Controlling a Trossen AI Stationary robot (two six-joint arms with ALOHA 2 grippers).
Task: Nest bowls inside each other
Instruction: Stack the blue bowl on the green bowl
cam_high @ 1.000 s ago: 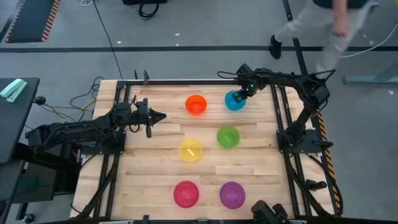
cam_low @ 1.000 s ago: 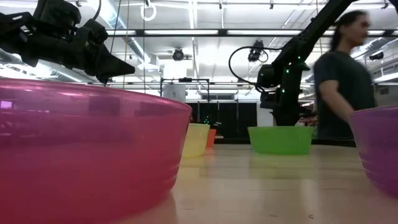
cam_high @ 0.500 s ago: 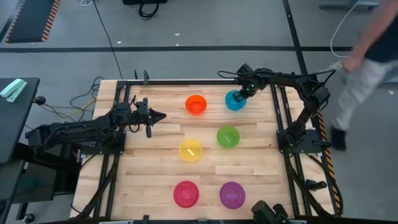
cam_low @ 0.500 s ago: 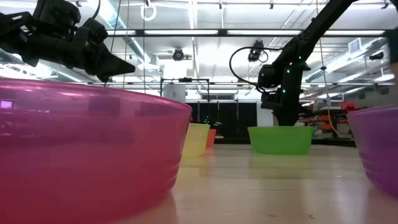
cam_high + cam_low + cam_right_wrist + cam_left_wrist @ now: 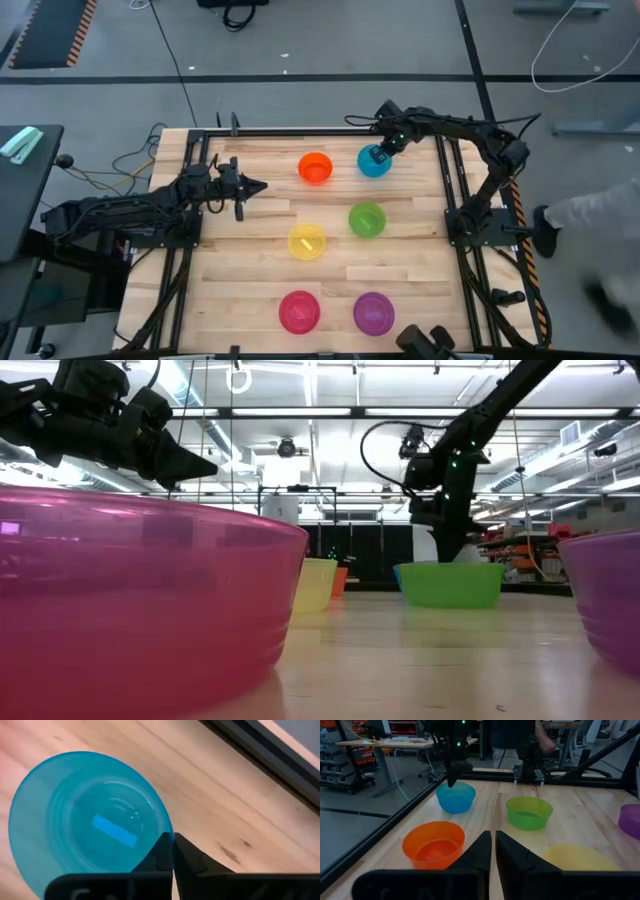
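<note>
Six bowls stand apart on the wooden table: orange (image 5: 315, 168) and blue (image 5: 373, 163) at the far side, yellow (image 5: 307, 242) and green (image 5: 367, 220) in the middle, pink-red (image 5: 299, 311) and purple (image 5: 373, 313) near the front. My right gripper (image 5: 382, 150) is over the blue bowl's far right rim and shut on it. My left gripper (image 5: 260, 186) hovers shut to the left of the orange bowl, pointing at it and holding nothing. The other five bowls rest on their bases. My right gripper pinches the blue bowl's rim (image 5: 167, 826) on its far right side, one finger inside the bowl and one outside. The fingers come from above, pointing down. The bowl stays upright, mouth up; whether its base is clear of the table I cannot tell.
Black frame rails (image 5: 447, 180) run along the table's left and right edges, and both arm bases stand there. Bare wood lies between the bowls and at the left front. A person's leg (image 5: 590, 215) shows on the floor right of the table.
My right gripper has moved a little toward the table's left edge, and the blue bowl has shifted with it toward the orange bowl. A person has walked past on the floor to the right of the table.
</note>
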